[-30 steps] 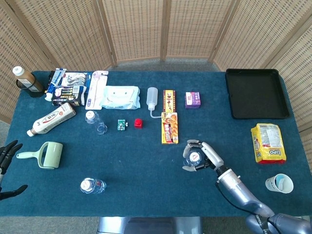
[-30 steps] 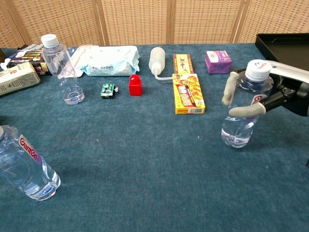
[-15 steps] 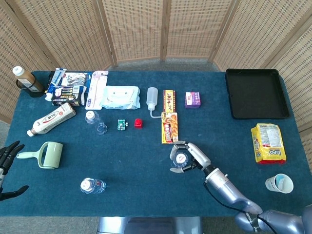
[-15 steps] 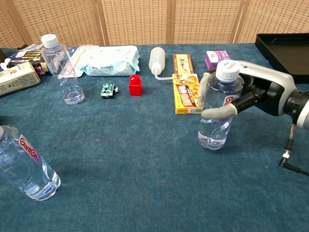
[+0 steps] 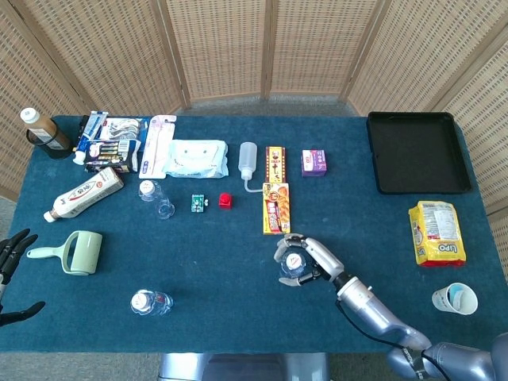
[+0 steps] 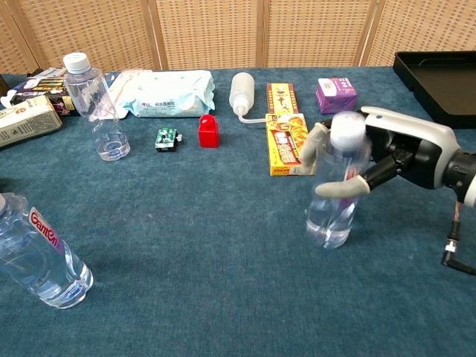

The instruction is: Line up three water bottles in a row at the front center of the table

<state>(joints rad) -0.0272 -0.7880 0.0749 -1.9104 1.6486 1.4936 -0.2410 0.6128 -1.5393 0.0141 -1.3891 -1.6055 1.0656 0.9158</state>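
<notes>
Near the table's front center, right hand (image 6: 372,160) grips an upright water bottle (image 6: 335,195), fingers wrapped around its upper body; base on the blue cloth (image 6: 223,245), just in front of the yellow snack box (image 6: 288,144). Second bottle (image 6: 41,253) stands at front left, red "Gantan"-style label, tilted in chest view. Third bottle (image 6: 95,104) stands further back left, beside the green toy (image 6: 165,138) and red block (image 6: 209,132). Left hand (image 5: 11,258) at the left table edge, fingers spread apart, holding nothing. Black tray (image 5: 417,151) sits back right.
</notes>
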